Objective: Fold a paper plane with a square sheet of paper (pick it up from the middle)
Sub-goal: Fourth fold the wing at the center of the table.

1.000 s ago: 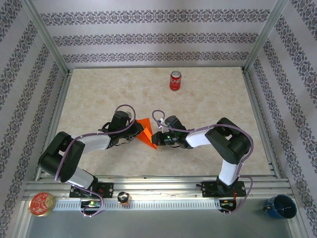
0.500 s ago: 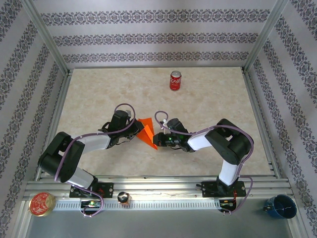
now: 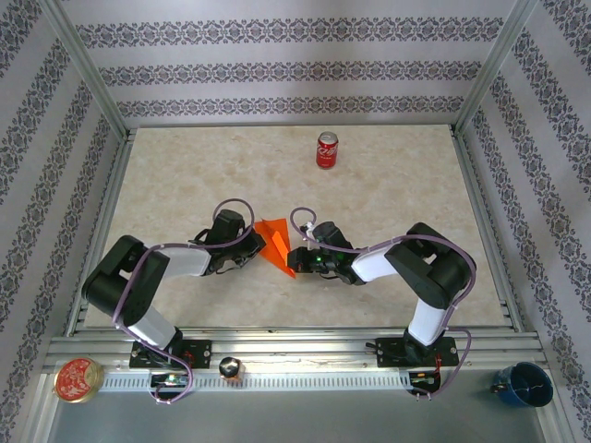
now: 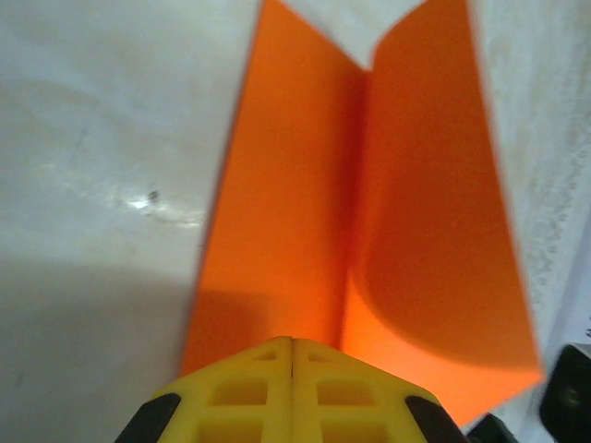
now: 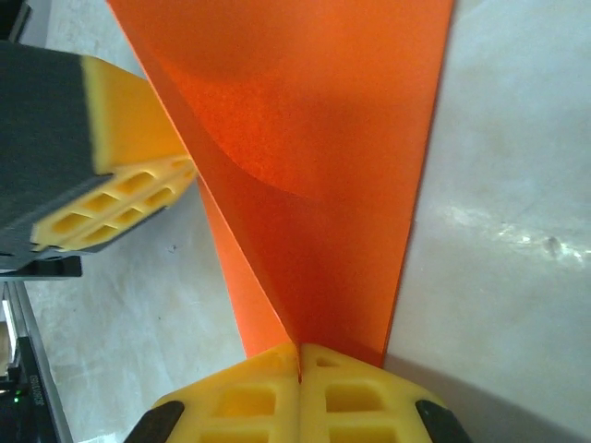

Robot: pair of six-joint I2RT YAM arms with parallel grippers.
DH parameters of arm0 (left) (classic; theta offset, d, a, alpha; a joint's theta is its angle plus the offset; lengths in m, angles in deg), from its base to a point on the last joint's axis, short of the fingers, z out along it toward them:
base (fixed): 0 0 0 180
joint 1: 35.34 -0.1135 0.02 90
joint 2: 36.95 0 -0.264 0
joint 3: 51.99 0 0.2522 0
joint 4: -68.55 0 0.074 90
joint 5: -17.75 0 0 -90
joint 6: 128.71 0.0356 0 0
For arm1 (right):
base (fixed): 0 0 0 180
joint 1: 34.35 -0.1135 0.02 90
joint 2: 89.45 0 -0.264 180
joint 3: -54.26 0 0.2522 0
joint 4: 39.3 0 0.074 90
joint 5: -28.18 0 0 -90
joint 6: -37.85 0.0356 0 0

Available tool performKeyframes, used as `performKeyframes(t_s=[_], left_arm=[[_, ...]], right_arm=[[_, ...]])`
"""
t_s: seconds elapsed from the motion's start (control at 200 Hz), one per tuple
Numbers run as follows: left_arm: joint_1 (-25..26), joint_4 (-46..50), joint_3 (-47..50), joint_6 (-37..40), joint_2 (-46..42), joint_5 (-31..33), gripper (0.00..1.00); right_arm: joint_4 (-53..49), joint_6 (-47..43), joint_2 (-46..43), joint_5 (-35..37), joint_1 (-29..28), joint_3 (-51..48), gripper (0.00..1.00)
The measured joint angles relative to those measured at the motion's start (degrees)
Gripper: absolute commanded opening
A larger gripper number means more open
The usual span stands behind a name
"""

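Top external view: nearer the arm bases than the red soda can (image 3: 327, 149), the paper plane (image 3: 275, 242) is clamped by the right gripper, with the left gripper's shut fingers against it.

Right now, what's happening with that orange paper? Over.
Left tool shut empty against orange paper. Right tool shut on it. Centre crease showing. Red can far off.

Top cam bright, even, sharp. L wrist cam soft: table (image 4: 83, 111) glare at 9 o'clock, shadow at 7, orange paper (image 4: 305, 203) edges blurred.
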Motion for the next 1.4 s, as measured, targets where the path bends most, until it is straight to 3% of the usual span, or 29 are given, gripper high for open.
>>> performKeyframes(t_s=[0.42, 1.399], left_arm=[[0.07, -3.72, 4.07, -3.54, -0.79, -0.24, 0.00], [0.83, -0.28, 6.10, -3.63, -7.96, 4.17, 0.01]], right_arm=[[-1.16, -0.50, -2.71, 4.17, -1.51, -1.27, 0.00], [-4.17, -1.31, -0.81, 3.08, -3.74, 1.29, 0.00]])
